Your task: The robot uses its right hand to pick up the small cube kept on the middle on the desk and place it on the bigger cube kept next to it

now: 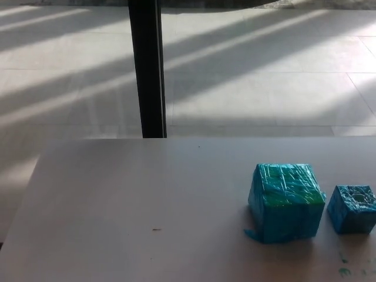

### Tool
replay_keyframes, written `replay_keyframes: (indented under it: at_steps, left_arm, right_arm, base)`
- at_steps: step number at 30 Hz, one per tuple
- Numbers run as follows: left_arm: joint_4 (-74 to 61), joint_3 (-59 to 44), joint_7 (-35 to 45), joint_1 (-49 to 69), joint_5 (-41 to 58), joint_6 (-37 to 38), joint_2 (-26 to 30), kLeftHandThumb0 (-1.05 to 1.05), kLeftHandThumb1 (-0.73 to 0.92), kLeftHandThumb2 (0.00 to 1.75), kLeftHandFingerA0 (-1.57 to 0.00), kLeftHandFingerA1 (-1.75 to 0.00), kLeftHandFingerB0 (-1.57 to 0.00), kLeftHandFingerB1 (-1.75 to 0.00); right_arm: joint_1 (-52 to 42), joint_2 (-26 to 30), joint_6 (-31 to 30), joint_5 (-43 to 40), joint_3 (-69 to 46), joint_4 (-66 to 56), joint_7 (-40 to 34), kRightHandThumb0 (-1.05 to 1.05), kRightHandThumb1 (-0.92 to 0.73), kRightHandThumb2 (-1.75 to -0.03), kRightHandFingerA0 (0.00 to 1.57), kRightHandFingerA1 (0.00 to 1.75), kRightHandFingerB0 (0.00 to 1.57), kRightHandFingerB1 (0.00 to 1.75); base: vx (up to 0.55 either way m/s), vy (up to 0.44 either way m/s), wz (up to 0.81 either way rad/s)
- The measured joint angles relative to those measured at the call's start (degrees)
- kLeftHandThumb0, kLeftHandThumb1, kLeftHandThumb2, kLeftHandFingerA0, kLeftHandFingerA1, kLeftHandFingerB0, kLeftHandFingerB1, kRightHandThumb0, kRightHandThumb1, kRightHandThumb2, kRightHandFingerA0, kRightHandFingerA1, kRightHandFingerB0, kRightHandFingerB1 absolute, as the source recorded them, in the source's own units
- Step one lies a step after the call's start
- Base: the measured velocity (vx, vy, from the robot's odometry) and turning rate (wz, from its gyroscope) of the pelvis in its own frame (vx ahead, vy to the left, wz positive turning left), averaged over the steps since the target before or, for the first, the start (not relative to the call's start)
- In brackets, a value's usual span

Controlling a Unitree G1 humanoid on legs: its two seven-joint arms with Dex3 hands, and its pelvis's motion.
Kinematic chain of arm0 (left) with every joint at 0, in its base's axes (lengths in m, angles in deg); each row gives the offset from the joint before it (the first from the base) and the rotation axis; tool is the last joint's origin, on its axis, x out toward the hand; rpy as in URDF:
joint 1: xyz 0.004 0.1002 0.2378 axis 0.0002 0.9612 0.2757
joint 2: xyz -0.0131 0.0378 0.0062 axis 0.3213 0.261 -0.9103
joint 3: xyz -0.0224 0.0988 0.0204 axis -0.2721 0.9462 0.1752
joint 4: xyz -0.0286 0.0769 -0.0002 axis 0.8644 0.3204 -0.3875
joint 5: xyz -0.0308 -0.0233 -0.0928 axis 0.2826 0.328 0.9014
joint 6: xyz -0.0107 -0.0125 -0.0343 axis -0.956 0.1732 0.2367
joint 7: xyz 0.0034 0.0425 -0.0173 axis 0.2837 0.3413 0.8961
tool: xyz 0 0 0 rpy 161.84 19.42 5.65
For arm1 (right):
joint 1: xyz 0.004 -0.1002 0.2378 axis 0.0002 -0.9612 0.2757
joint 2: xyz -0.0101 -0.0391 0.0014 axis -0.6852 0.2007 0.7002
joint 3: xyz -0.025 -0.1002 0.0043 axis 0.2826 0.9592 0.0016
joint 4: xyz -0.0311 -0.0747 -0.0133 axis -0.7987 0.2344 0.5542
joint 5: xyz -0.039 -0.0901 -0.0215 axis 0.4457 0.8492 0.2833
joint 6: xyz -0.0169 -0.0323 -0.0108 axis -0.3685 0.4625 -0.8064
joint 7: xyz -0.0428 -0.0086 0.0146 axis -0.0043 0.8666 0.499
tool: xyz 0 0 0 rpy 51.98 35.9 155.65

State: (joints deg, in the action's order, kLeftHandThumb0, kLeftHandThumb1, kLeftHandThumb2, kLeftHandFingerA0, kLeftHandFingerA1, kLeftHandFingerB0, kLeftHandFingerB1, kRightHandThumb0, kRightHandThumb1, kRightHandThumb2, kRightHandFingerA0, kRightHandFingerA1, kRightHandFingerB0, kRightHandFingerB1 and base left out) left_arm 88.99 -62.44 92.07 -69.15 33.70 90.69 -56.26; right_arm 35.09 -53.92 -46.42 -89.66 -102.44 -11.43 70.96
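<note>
Nearest you, the desk carries both cubes toward its right side. The bigger cube, wrapped in blue-green tape, stands with nothing on top. Just beside it on the right, apart from it, sits the small cube, close to the picture's edge. Neither of the robot's hands shows, so you cannot tell how open they are or what they hold. Judging by this, the pick and the stacking are both left to do. No containers appear. Beyond the desk, a black post rises from the sunlit tiled floor.
</note>
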Motion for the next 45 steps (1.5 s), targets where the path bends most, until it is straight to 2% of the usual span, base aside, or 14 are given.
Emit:
replay_keyframes:
  at_steps: [17, 18, 19, 25, 28, 29, 31, 34, 35, 38, 41, 42, 44, 45]
  left_arm:
    - [1.6, -0.8, 3.1, -0.2, 1.7, 0.0, 0.5, -0.66, 0.65, 0.6, -0.42, -0.54, -0.61, -0.46]
    - [1.7, -0.9, 3.2, -0.2, 1.7, 0.0, 0.5, -0.72, 0.54, 0.94, -0.35, -0.59, -0.52, -0.58]
    - [1.7, -0.9, 3.2, -0.2, 1.8, 0.0, 0.5, -0.67, 0.68, 0.62, -0.34, -0.52, -0.52, -0.41]
    - [1.3, -0.8, 3.8, 0.2, 2.0, 0.0, 0.5, -0.67, 0.67, 0.6, -0.36, -0.54, -0.56, -0.46]
    - [1.3, -0.7, 3.9, 0.4, 2.1, 0.0, 0.5, -0.67, 0.69, 0.61, -0.4, -0.55, -0.53, -0.44]
    - [1.4, -0.6, 3.9, 0.4, 2.1, 0.0, 0.5, -0.66, 0.68, 0.61, -0.38, -0.53, -0.53, -0.42]
    - [1.5, -0.6, 3.9, 0.4, 2.1, 0.0, 0.5, -0.69, 0.66, 0.6, -0.36, -0.53, -0.57, -0.45]
    - [1.6, -0.6, 4.0, 0.4, 2.1, 0.0, 0.5, -0.68, 0.65, 0.6, -0.45, -0.57, -0.58, -0.47]
    - [1.6, -0.6, 4.0, 0.4, 2.1, 0.0, 0.5, -0.68, 0.67, 0.61, -0.48, -0.6, -0.55, -0.44]
    - [1.6, -0.5, 4.0, 0.3, 2.1, 0.0, 0.5, -0.65, 0.66, 0.6, -0.41, -0.56, -0.57, -0.48]
    - [1.6, -0.6, 4.0, 0.3, 2.1, 0.0, 0.5, -0.67, 0.66, 0.6, -0.43, -0.57, -0.55, -0.45]
    - [1.6, -0.6, 4.0, 0.2, 2.1, 0.0, 0.5, -0.69, 0.68, 0.61, -0.42, -0.55, -0.5, -0.41]
    - [1.6, -0.5, 4.0, 0.2, 2.1, 0.0, 0.5, -0.67, 0.66, 0.6, -0.44, -0.55, -0.54, -0.43]
    - [1.6, -0.5, 4.0, 0.2, 2.1, 0.0, 0.5, -0.66, 0.66, 0.61, -0.43, -0.55, -0.53, -0.42]
  right_arm:
    - [0.2, 3.4, 1.5, -6.1, -9.7, 6.3, 2.3, -0.58, -0.74, -0.63, 0.52, 1.0, 0.27, 0.69]
    - [0.4, 3.8, 1.1, -6.7, -10.9, 6.2, 2.3, -0.63, -0.73, -0.62, 0.52, 1.04, 0.26, 0.72]
    - [0.6, 4.2, 0.8, -7.4, -12.1, 5.6, 2.3, -0.66, -0.73, -0.62, 0.47, 1.06, 0.23, 0.7]
    - [3.2, 7.3, -1.5, -11.2, -18.0, 0.0, 1.9, -0.67, -0.73, -0.62, 0.14, 1.09, 0.18, 0.62]
    - [5.6, 8.4, -3.2, -13.1, -20.9, -5.2, 1.5, -0.76, -0.58, -0.95, 0.31, 0.82, 0.09, 0.57]
    - [6.1, 8.7, -3.4, -13.4, -21.2, -7.1, 1.4, -0.77, -0.59, -0.92, 0.49, 0.98, 0.12, 0.57]
    - [6.9, 9.0, -3.9, -13.8, -21.6, -11.1, 1.4, -0.8, -0.74, -0.62, 0.24, 0.98, 0.14, 0.56]
    - [7.6, 9.0, -4.7, -14.1, -21.9, -17.4, 1.3, -0.84, -0.57, -0.94, 0.25, 0.8, 0.15, 0.59]
    - [7.9, 9.0, -5.0, -14.2, -21.9, -19.6, 1.4, -0.86, -0.71, -0.62, 0.22, 0.88, 0.18, 0.58]
    - [8.6, 9.0, -5.6, -14.2, -21.2, -25.9, 1.5, -0.83, -0.7, -0.61, 0.29, 0.79, 0.21, 0.53]
    - [9.4, 8.9, -6.1, -14.1, -20.0, -31.6, 1.6, -0.8, -0.71, -0.61, 0.32, 0.67, 0.21, 0.5]
    - [9.5, 8.8, -6.3, -14.1, -19.5, -33.7, 1.6, -0.7, -0.54, -0.92, 0.24, 0.61, 0.13, 0.47]
    - [10.1, 8.6, -6.6, -14.0, -18.0, -37.4, 1.6, -0.73, -0.55, -0.92, 0.2, 0.58, 0.11, 0.45]
    - [10.4, 8.5, -6.7, -13.9, -17.3, -38.8, 1.6, -0.69, -0.69, -0.61, 0.23, 0.48, 0.18, 0.28]
  base:
    - [0.0, 0.0, 0.0]
    - [0.0, 0.0, 0.0]
    - [0.0, 0.0, 0.0]
    - [0.0, 0.0, 0.0]
    - [0.0, 0.0, 0.0]
    - [0.0, 0.0, 0.0]
    - [0.0, 0.0, 0.0]
    - [0.0, 0.0, 0.0]
    - [0.0, 0.0, 0.0]
    - [0.0, 0.0, 0.0]
    - [0.0, 0.0, 0.0]
    - [0.0, 0.0, 0.0]
    - [0.0, 0.0, 0.0]
    - [0.0, 0.0, 0.0]
